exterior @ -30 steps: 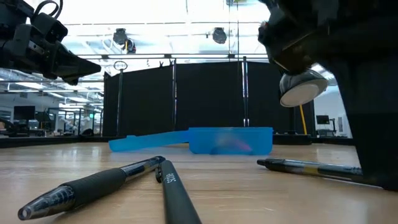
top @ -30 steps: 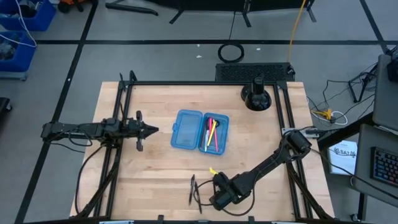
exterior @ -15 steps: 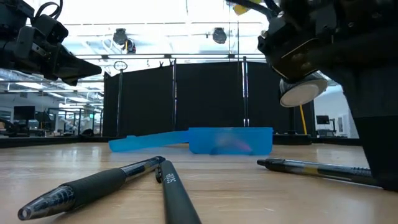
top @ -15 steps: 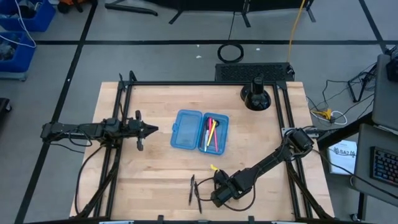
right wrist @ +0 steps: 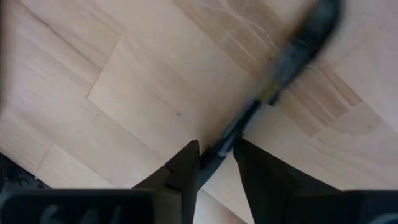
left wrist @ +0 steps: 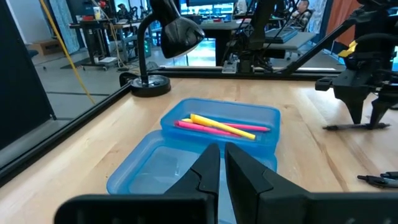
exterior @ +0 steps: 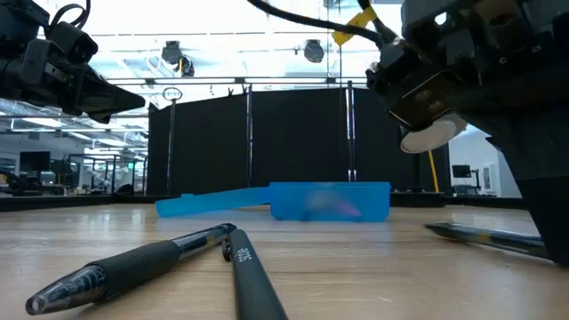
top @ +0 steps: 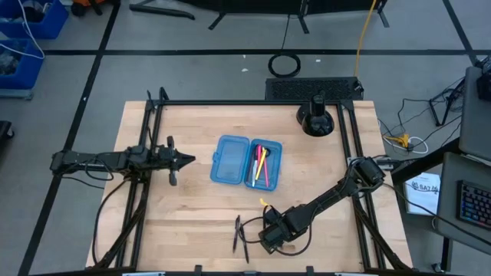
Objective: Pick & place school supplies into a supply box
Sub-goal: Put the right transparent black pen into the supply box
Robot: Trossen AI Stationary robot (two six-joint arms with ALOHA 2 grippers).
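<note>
Two fingers of the right gripper (right wrist: 214, 155) pinch a black pen (right wrist: 280, 81) (left gripper (left wrist: 221, 171) waits, closed).

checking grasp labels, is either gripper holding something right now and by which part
The right gripper has its fingers closing around a black pen at one end; a firm hold cannot be confirmed yet. The left gripper is shut and empty.

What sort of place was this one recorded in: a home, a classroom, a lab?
Most likely a robotics lab or workshop. The wooden table sits inside a black metal frame on a floor marked with tape, black curtain panels stand behind it, and more desks with monitors fill the room beyond.
</note>
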